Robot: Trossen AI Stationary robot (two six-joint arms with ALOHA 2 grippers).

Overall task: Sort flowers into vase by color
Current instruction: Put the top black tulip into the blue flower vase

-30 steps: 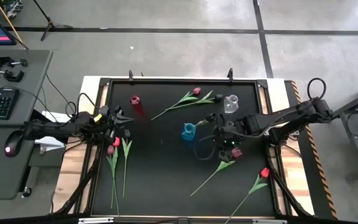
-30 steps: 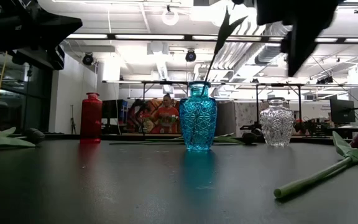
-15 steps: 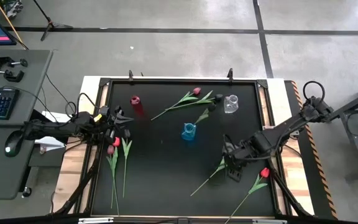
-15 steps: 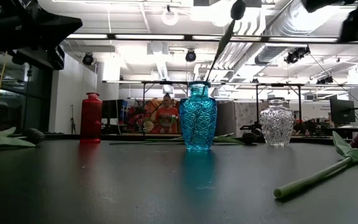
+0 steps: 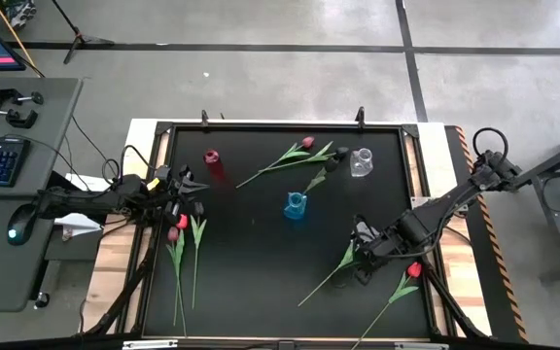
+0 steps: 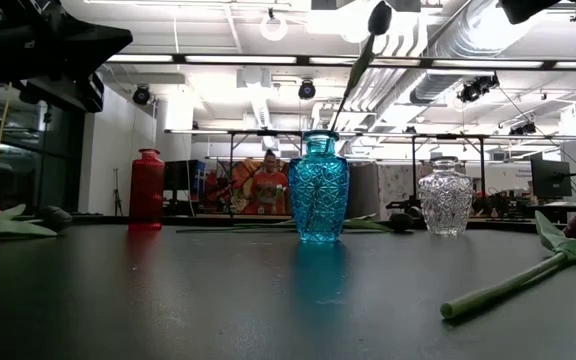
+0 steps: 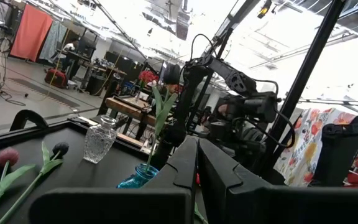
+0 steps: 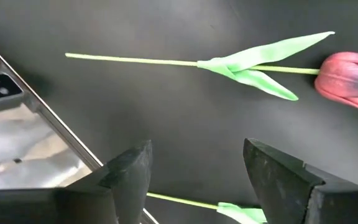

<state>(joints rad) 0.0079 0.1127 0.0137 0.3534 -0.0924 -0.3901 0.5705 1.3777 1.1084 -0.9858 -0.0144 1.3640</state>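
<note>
A blue vase [image 5: 296, 204] holds one dark tulip [image 6: 379, 15], whose stem leans out over the rim. A red vase [image 5: 211, 157] and a clear vase [image 5: 362, 160] stand farther back. A maroon tulip [image 5: 327, 277] and a red tulip [image 5: 413, 270] lie flat at the near right. My right gripper [image 5: 361, 255] hangs open above them, fingers pointing down, touching nothing [image 8: 197, 162]. A tulip [image 8: 347, 78] lies beyond its fingertips and another stem [image 8: 185, 200] runs below them. My left gripper [image 5: 191, 190] waits shut at the left edge [image 7: 197, 155].
Two red tulips [image 5: 176, 231] lie at the left, by the left gripper. A red tulip [image 5: 308, 143] and a dark one [image 5: 341, 153] lie at the back, near the clear vase. The table's metal frame [image 8: 42, 124] runs close to the stem ends.
My right gripper has swung away from beside the blue vase toward the table's near edge, rolling about its own axis, and now hangs over the two tulips at the near right. It has stayed open. The dark tulip stays in the blue vase.
</note>
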